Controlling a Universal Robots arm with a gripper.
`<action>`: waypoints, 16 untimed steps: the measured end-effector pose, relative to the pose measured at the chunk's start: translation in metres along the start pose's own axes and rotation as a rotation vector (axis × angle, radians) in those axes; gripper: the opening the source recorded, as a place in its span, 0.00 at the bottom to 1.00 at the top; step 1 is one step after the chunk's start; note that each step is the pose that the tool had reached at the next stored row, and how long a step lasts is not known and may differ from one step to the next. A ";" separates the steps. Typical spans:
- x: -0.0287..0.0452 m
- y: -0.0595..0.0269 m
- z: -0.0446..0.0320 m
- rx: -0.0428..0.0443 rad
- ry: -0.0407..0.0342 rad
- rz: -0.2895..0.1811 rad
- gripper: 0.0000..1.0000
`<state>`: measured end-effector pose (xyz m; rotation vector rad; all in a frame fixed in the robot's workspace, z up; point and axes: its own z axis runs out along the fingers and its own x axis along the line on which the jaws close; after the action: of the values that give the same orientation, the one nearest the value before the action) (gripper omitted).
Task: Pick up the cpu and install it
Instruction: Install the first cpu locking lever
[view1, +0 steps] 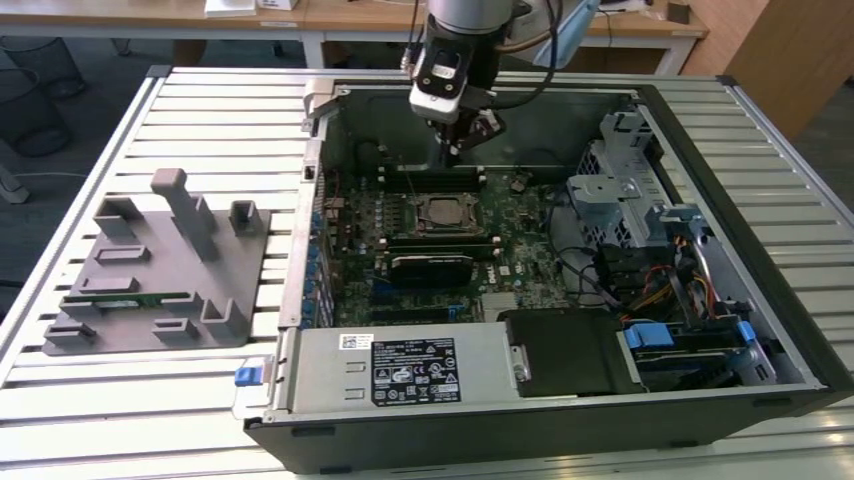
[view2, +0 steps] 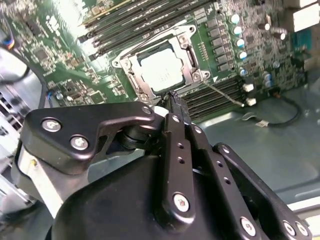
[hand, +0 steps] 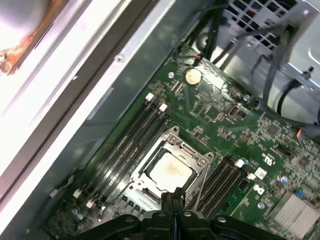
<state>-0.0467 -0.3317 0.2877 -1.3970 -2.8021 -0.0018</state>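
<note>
With cpu (hand: 171, 171) already lying flat inside socket frame (hand: 194, 154), silver top up, gripper (view2: 173, 96) holds nothing: fingers pressed together, empty, hanging just above socket frame's edge. Probably seated, so no grip needed. Chip square, no real long axis; sides parallel to socket frame. Latch state unclear.
</note>
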 end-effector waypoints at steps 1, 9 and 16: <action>0.0000 0.0000 0.0001 0.0002 0.0000 -0.018 0.11; 0.0000 0.0000 0.0007 0.0017 -0.0006 -0.164 0.11; 0.0000 0.0000 0.0013 0.0030 -0.0011 -0.291 0.11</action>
<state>-0.0467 -0.3317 0.2865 -0.9758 -2.9750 0.0007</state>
